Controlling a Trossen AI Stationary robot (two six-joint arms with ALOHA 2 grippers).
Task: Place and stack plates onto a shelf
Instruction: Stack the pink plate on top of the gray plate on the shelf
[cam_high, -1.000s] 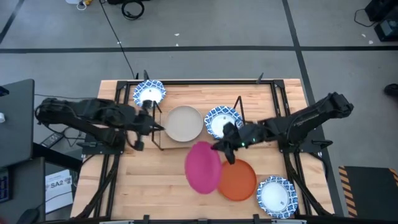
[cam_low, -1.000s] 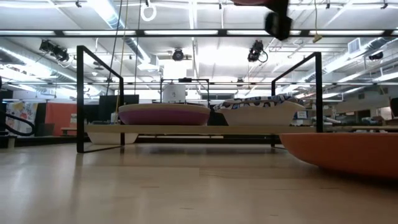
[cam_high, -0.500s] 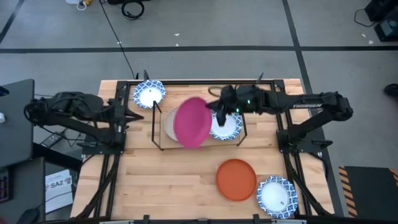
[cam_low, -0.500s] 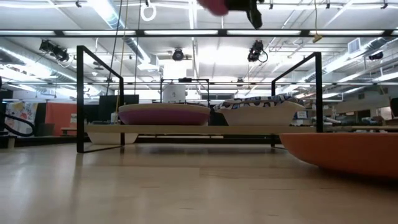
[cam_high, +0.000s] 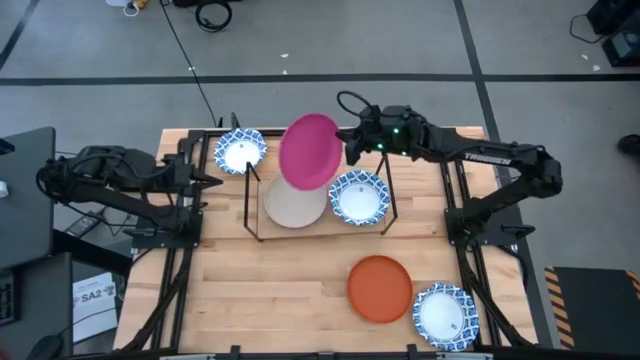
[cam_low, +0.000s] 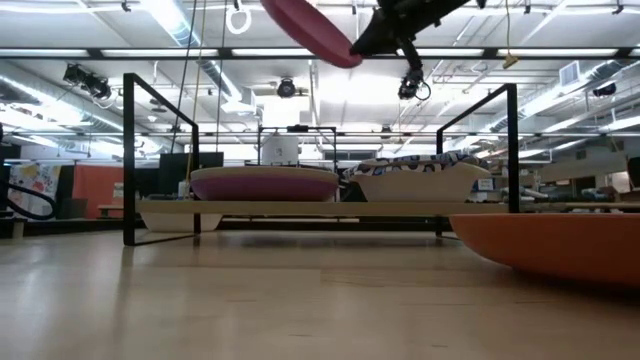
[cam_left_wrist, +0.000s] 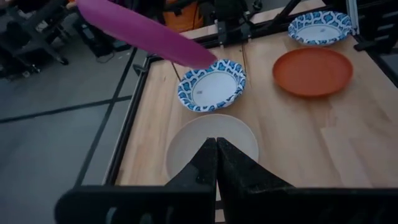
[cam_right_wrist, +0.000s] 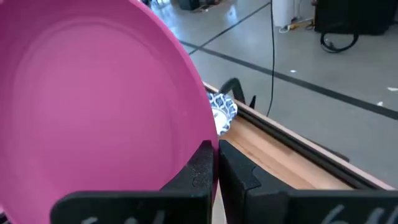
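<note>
Two black jointed arms, white lettering on right arm (cam_high: 480, 160), green light.

The right gripper (cam_high: 347, 146) hangs above the far side of the table (cam_high: 300, 300), pinching the rim of a tilted plate (cam_high: 308, 150) that extends from it toward the left arm's side. Below and nearer than the gripper stands the shelf (cam_high: 252, 208), bearing two plates side by side: one (cam_high: 292, 203) under the held plate, another (cam_high: 359, 197) almost beneath the gripper. Beyond the held plate, by the far edge, lies a plate (cam_high: 239, 152) off the shelf; well nearer than the gripper, two plates (cam_high: 379, 288) (cam_high: 445, 314) lie just beside each other near the front edge.
</note>
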